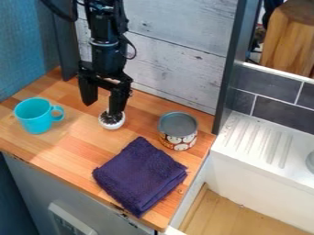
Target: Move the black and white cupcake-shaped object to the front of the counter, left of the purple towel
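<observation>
The gripper [103, 109] hangs with fingers wide apart, gripping nothing, one fingertip at the small white bowl [113, 126] on the wooden counter [76, 149], between turquoise mug [38, 118] and patterned tin [179, 141].

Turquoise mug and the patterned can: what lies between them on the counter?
In the camera view, a small white pot, dark inside, stands between the mug and the can, under one finger of the tool.
</observation>
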`<action>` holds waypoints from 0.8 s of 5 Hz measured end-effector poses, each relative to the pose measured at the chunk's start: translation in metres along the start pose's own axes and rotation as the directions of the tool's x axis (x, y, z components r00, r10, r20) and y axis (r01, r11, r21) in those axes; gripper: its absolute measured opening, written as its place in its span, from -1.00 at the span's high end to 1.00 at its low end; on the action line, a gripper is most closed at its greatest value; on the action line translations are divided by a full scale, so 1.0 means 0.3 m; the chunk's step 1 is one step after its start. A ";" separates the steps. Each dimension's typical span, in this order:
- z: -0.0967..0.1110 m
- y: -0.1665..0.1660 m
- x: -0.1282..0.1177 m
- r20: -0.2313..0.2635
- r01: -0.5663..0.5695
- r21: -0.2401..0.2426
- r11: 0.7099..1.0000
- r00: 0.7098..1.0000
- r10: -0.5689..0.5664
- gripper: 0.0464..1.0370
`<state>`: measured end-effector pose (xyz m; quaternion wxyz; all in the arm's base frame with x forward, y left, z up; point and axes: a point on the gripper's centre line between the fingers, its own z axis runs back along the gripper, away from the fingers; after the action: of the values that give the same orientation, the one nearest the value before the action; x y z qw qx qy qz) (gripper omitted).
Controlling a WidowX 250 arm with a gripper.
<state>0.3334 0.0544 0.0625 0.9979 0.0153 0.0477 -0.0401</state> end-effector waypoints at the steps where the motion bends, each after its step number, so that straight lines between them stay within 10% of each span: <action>1: -0.040 -0.006 -0.009 -0.039 0.003 -0.008 1.000 0.999 -0.003 -0.93; 4: -0.083 0.018 0.056 -0.077 0.008 0.009 1.000 0.997 -0.007 -0.93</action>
<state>0.3481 0.0594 0.0363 0.9951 0.0213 0.0858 -0.0436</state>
